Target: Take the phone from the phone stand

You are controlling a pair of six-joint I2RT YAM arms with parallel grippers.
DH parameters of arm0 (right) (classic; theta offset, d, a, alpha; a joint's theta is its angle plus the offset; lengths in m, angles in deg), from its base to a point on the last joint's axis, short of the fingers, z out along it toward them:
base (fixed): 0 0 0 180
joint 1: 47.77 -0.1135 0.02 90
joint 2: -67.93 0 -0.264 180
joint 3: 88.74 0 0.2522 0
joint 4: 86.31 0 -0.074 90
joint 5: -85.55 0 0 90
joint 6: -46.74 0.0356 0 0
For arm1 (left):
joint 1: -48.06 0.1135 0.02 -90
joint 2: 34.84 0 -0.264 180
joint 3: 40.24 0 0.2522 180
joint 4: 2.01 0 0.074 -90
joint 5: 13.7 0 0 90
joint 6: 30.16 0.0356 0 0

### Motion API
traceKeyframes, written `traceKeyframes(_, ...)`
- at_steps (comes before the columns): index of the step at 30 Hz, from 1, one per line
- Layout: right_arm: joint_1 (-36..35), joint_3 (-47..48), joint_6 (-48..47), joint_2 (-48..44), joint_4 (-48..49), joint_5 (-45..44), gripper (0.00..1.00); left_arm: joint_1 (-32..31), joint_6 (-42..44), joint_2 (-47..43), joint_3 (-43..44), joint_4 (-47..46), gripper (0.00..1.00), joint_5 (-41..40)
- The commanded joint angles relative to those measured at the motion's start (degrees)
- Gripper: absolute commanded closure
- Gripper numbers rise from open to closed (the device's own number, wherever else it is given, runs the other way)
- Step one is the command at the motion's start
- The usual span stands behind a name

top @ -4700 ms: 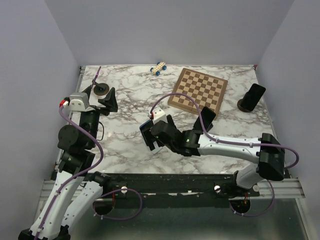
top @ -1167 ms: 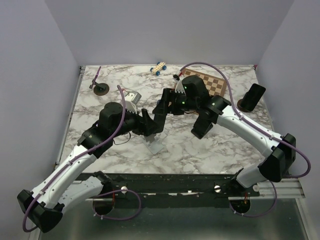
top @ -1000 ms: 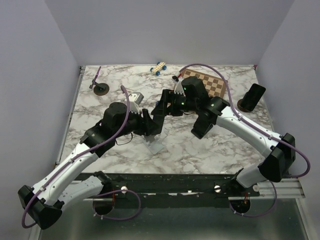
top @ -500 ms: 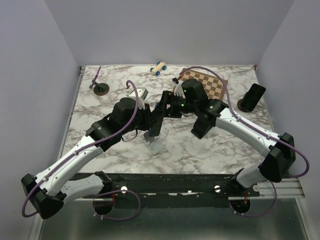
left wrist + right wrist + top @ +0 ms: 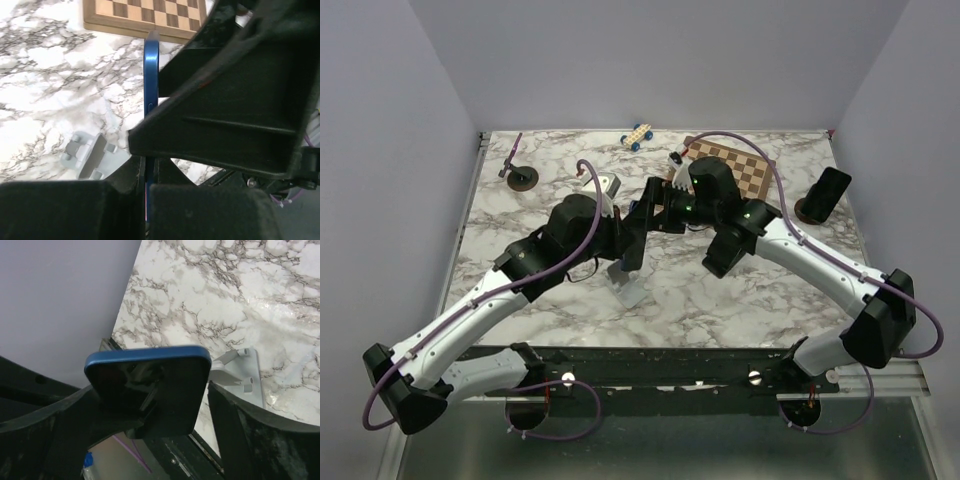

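The blue phone [image 5: 150, 385] hangs in the air above the empty grey phone stand [image 5: 628, 285], clear of it. My left gripper [image 5: 149, 190] is shut on the phone's thin edge [image 5: 151, 75], with both pads pressed against its faces. My right gripper [image 5: 152, 387] spans the phone's width and is opening to let go. In the top view both grippers meet at the phone [image 5: 634, 238] in the middle of the table. The stand [image 5: 87, 157] lies below and to the left in the left wrist view, and it is also seen as the stand [image 5: 240, 372] behind the phone.
A chessboard [image 5: 735, 165] lies at the back right and a toy car [image 5: 638, 135] at the back. Another dark phone on a round base [image 5: 825, 195] stands at the right edge. A dark slab [image 5: 725, 250] sits under the right arm. A round base with a purple stick [image 5: 520, 175] is at the back left.
My left arm reached right to the phone and its jaws closed on the phone's edge. The right arm with the phone moved up.
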Motion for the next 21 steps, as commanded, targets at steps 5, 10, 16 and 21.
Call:
traceKeyframes(5,-0.29,3.29,-1.62,-7.87,-5.46,-15.64,0.0,4.4,-9.06,-5.6,0.48,4.67,1.0,-14.98)
traceKeyframes(10,-0.29,-1.48,-0.58,-16.07,-3.39,-26.09,0.0,21.71,-18.22,-10.12,-1.57,6.57,1.0,-8.01)
traceKeyframes(16,-0.37,-4.51,-0.49,-19.65,-2.38,-26.63,0.0,38.88,-37.04,-16.82,-11.83,5.1,1.0,-15.18)
traceKeyframes(21,-0.36,-4.81,-0.42,-19.79,-3.55,-25.41,0.0,48.53,-50.63,-19.96,-25.93,-11.3,1.0,-14.82)
